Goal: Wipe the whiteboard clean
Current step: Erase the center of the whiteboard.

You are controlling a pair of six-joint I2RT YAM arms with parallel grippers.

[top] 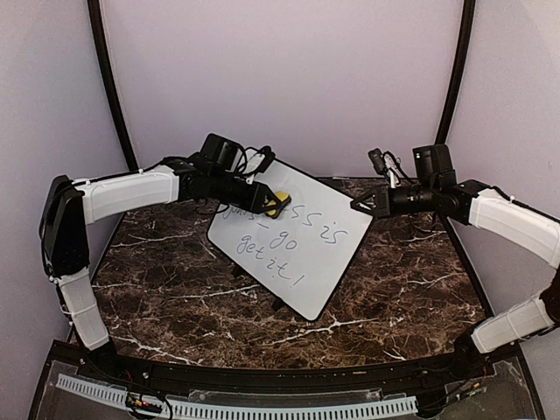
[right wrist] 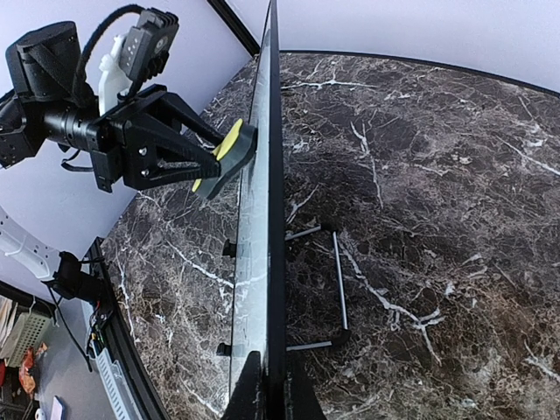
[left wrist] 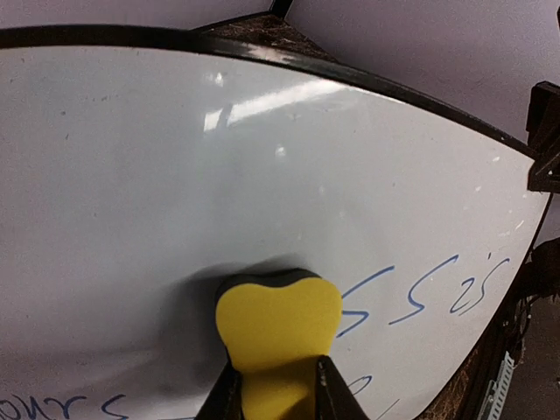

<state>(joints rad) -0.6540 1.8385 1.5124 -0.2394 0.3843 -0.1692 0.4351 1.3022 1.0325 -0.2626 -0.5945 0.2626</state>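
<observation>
The left claw [left wrist: 278, 389] is clamped on a yellow eraser [left wrist: 278, 324], holding it tilted at the upper part of the whiteboard [top: 293, 254]. The whiteboard stands propped mid-way across the marble desk [top: 402, 289] and bears blue handwriting [left wrist: 420, 293]. The right claw [right wrist: 267, 385] is pinched tight on the whiteboard's right edge.

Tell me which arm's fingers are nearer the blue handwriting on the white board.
Left fingers hold a yellow foam eraser beside the writing; right fingers clamp the board's edge.
</observation>
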